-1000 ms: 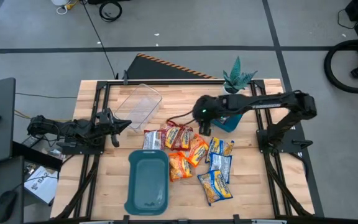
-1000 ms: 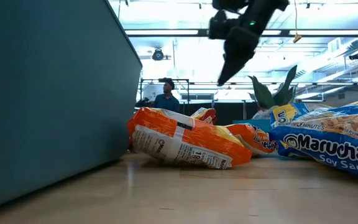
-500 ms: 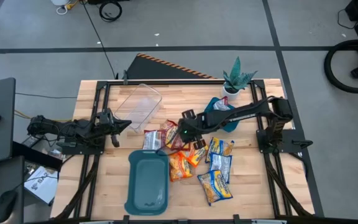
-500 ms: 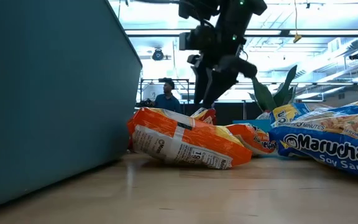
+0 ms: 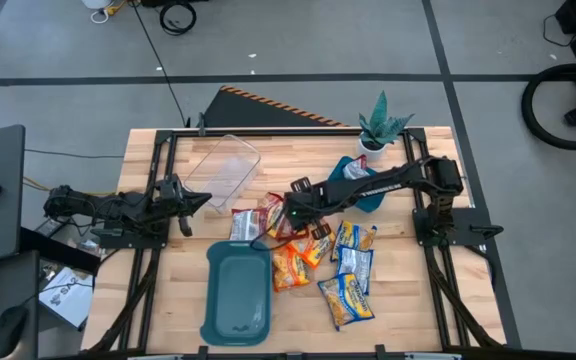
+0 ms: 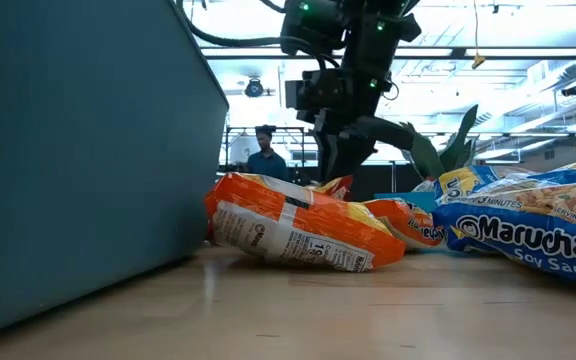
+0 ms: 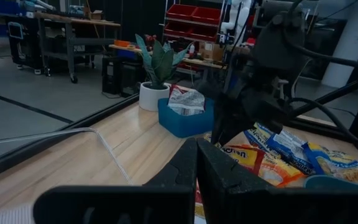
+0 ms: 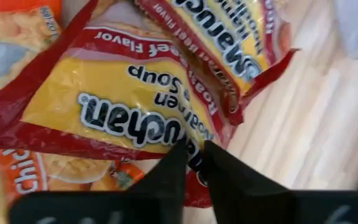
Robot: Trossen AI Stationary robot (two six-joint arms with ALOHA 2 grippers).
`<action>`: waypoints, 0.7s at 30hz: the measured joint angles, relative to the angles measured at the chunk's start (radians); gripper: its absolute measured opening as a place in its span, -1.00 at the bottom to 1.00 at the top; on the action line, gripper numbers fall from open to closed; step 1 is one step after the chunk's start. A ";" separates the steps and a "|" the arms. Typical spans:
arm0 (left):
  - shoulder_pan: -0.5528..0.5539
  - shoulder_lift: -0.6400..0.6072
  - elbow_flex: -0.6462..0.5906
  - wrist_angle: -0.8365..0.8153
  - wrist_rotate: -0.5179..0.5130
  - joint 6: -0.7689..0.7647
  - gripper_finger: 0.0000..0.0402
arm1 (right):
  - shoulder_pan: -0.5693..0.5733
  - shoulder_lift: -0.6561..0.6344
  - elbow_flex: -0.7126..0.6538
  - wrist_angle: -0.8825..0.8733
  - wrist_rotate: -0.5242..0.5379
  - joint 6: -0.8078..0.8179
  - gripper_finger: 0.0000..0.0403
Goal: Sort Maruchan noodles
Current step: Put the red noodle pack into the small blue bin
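right fingers: we see our right gripper (image 8: 194, 157) down in the noodle pile, its fingers (image 8: 166, 174) almost together and pinching the edge of a red packet (image 8: 123, 106); the pinch looks thin, so we judge the hold only just made.
left fingers: our left gripper (image 7: 196, 163) waits at the bench (image 5: 298, 320) edge, well apart from the pile, fingers pressed shut on nothing.
noodles: the maruchan packets (image 5: 308, 255) lie heaped just around the right fingers, red ones under them, orange ones (image 6: 288, 225) beside, blue-and-yellow ones (image 5: 348, 290) farther out toward the bench edge.
trays: a teal tray (image 5: 236, 295) sits near the pile, a blue bin (image 7: 185, 115) beyond it, already holding one packet.
handling: we judge the packets light, glossy and slippery, crinkly film over a brittle noodle block.
where to hold: we would take the flat sealed edge, not the middle, since squeezing the block could crack it.
risk: neighbouring packets overlap this one and may drag along.
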 joint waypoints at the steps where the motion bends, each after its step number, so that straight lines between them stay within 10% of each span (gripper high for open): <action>1: 0.000 0.000 0.000 0.000 0.000 0.000 -0.94 | -0.004 0.000 0.000 -0.006 -0.015 0.004 -0.80; 21: 0.000 0.000 0.000 0.000 -0.004 -0.028 -0.94 | -0.013 -0.281 -0.001 -0.211 0.300 0.229 -0.98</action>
